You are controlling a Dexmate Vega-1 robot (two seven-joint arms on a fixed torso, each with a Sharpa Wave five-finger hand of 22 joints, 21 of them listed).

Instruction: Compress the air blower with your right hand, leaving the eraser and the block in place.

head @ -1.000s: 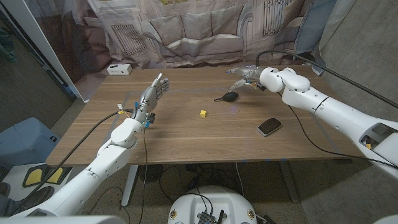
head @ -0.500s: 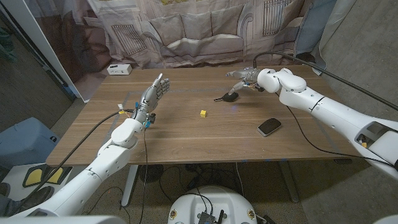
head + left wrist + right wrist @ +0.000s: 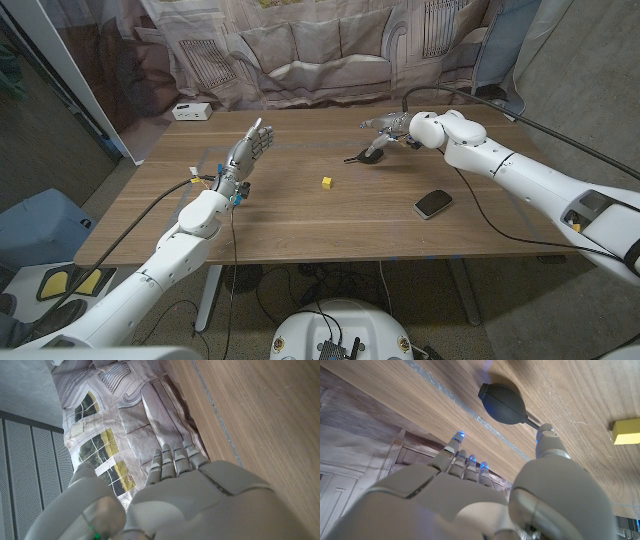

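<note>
Since a second ago my right hand [image 3: 385, 124] has lowered a little toward the bench [image 3: 300, 215] and now hangs just over the black air blower [image 3: 367, 155], fingers spread and holding nothing. My left hand [image 3: 247, 152] has not moved; it stands raised above the bench, fingers straight and apart, empty. The air blower [image 3: 506, 403] lies on its side near the far middle of the bench, nozzle toward the yellow block [image 3: 326, 182], which sits near but apart. The eraser [image 3: 433, 204] lies well apart, nearer me. To do this well I should lower onto the bulb, wrap thumb and fingers around its widest part and squeeze without dragging it toward the block. I can read no writing on anything.
</note>
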